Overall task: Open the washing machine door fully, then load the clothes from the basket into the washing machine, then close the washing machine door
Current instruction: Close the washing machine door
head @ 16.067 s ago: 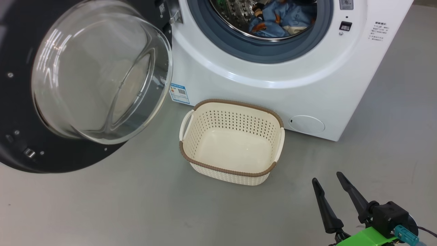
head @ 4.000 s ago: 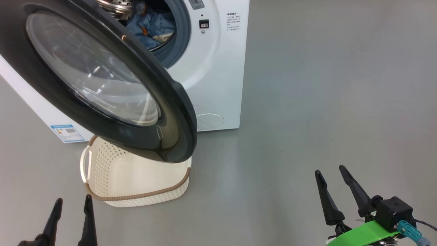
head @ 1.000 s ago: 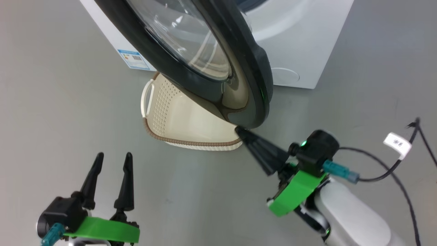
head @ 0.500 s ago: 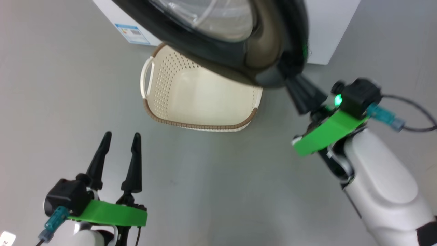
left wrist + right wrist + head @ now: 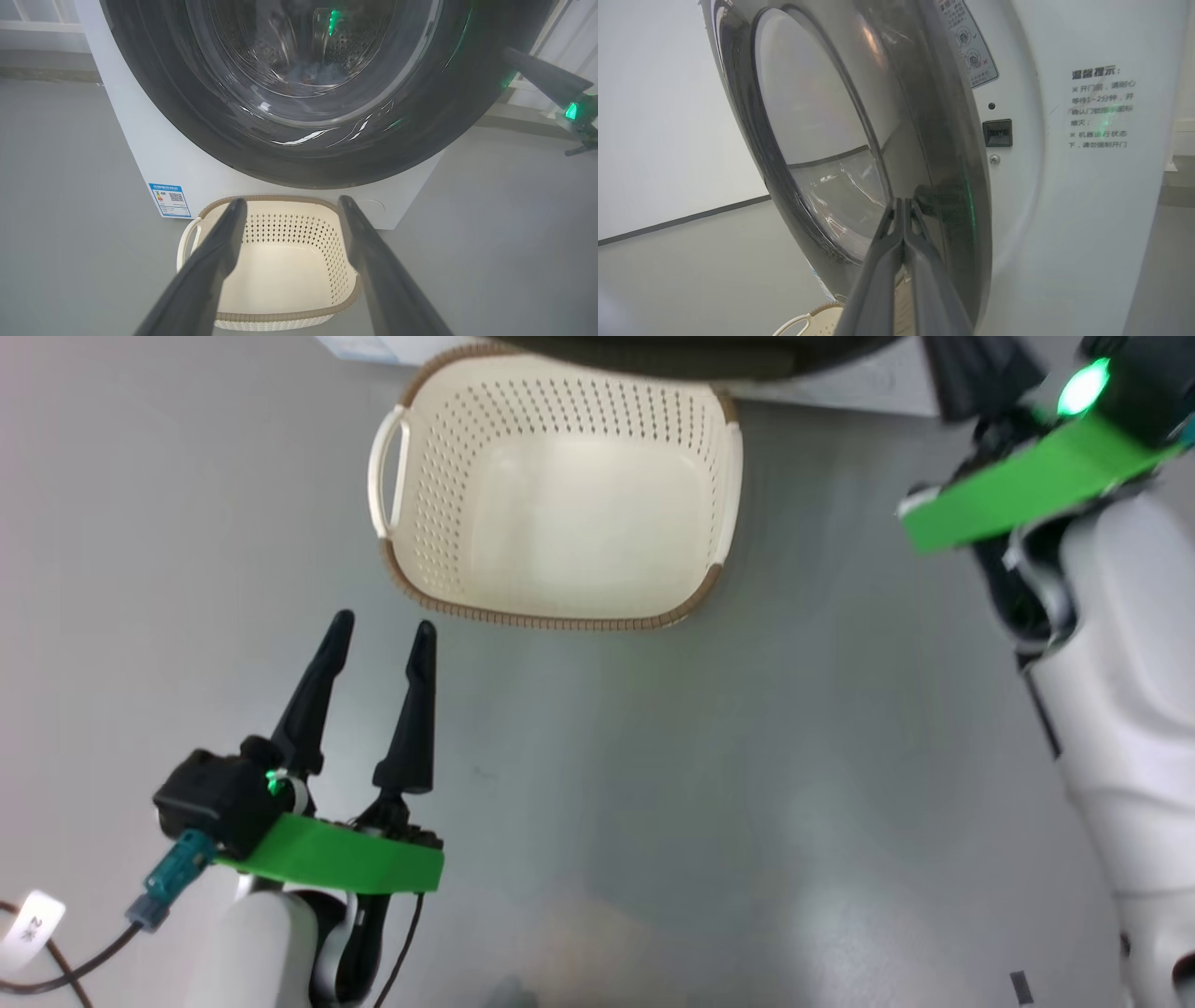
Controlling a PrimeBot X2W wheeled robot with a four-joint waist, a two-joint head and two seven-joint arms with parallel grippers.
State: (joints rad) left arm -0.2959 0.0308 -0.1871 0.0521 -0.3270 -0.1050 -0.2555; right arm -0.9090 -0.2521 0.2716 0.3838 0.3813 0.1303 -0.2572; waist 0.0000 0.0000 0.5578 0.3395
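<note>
Surface: smooth, glossy grey floor [image 5: 672,784]; pale wall [image 5: 658,116] with dark skirting. The basket [image 5: 551,617] stands before the washing machine [image 5: 1087,224]. The washing machine door [image 5: 934,140] is nearly closed (latch side ajar). The right gripper [image 5: 904,201] has its fingers together, tips at the door rim. The left gripper [image 5: 383,622] has its fingers apart, near the basket.

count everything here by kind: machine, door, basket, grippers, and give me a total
washing machine: 1
washing machine door: 1
basket: 1
grippers: 2 (left gripper open, right gripper shut)
total: 5
</note>
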